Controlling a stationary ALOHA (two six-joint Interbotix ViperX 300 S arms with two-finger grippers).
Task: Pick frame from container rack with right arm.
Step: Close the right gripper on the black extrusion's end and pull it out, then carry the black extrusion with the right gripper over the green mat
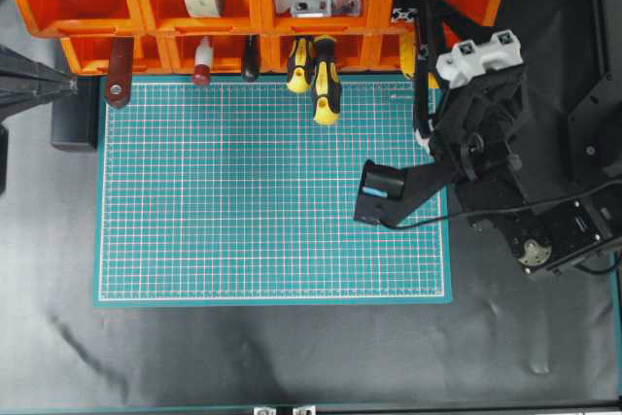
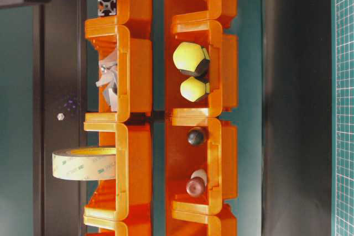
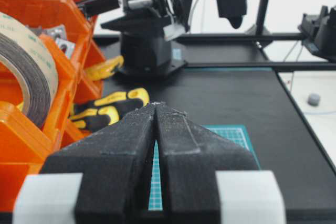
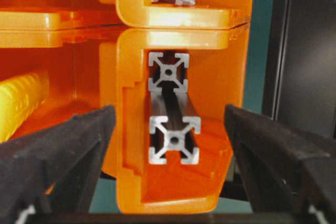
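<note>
From above, the right arm's gripper [image 1: 424,96] reaches toward the orange container rack [image 1: 97,21] at its right end, where a frame's silvery tip [image 1: 403,15] peeks out.

From table level, two square frame ends [image 2: 106,5] show in the rack's corner.

The left wrist view shows the left gripper [image 3: 156,109] pinched together, holding nothing.

In the right wrist view, two frames lie in one bin. The nearer frame [image 4: 173,140] points its cut end at us, long way running back inside. The right fingers [image 4: 63,145] stand wide on both sides. It looks hard, stiff, smooth metal; grab its flat sides near the end.
</note>
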